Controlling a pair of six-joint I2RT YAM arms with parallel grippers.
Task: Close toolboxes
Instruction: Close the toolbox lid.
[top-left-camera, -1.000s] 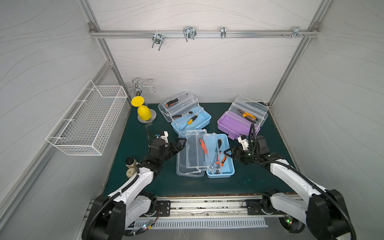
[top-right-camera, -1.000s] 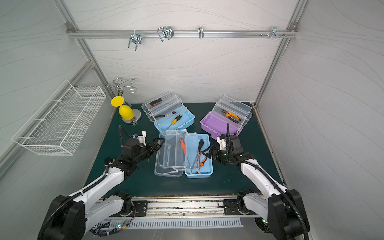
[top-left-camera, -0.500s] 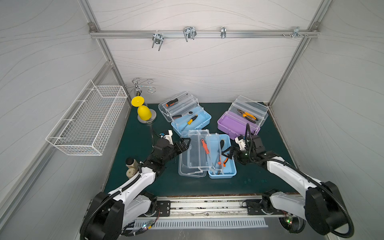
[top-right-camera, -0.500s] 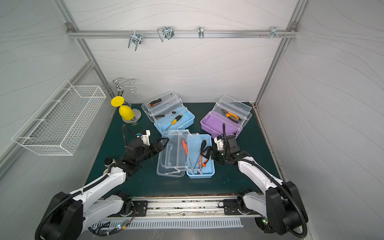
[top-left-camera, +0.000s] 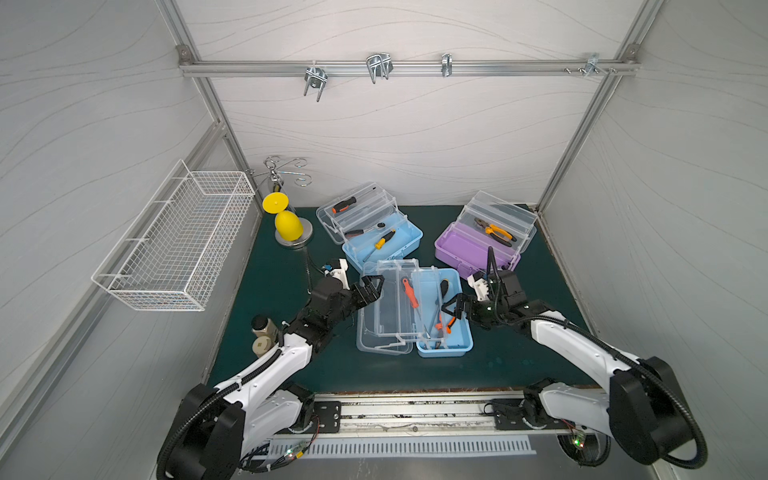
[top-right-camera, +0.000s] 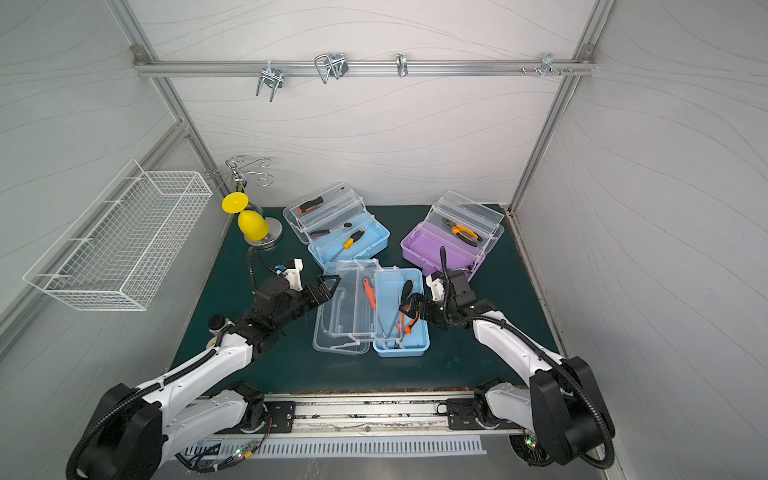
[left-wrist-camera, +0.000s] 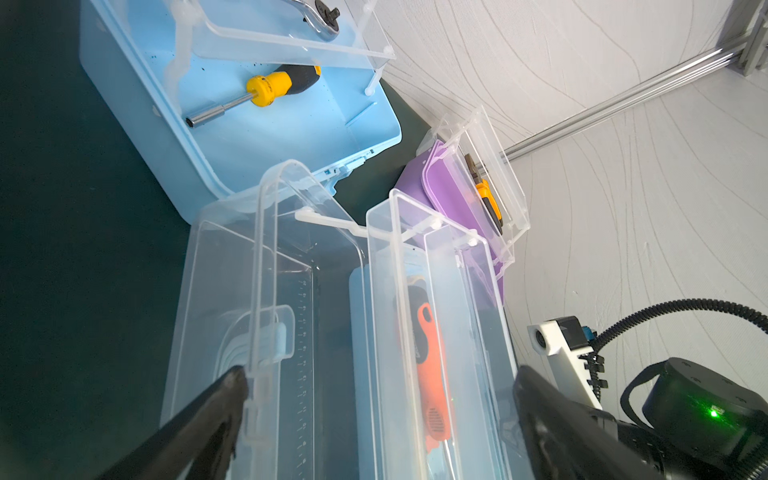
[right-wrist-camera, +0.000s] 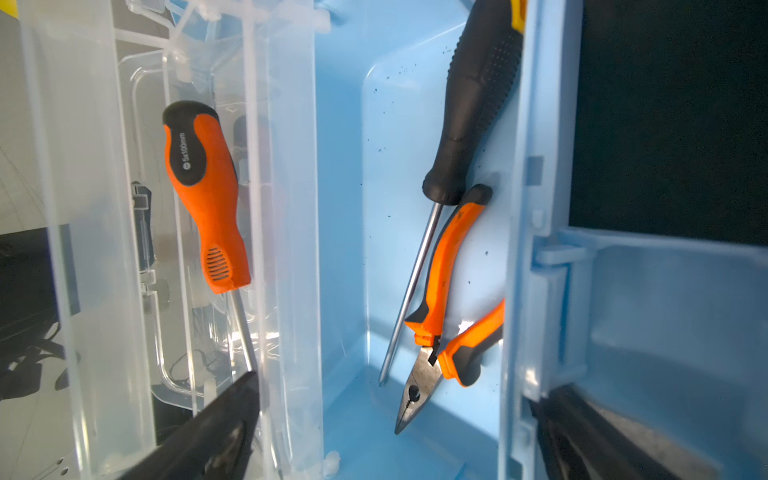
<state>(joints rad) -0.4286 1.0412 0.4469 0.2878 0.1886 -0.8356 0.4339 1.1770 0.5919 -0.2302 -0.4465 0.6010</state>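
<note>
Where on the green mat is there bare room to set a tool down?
Front strip of the mat, between the nearest blue toolbox and the rail; also left, beside the yellow cup. Crowded: the middle, around the three toolboxes.

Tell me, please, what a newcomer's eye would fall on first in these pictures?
Three open toolboxes with bright tools sit on the green mat: the near blue toolbox in the middle, the far blue toolbox behind it, the purple toolbox at the back right. The left gripper and right gripper, both open, reach at the near one from either side. A yellow cup shows at the back left.
</note>
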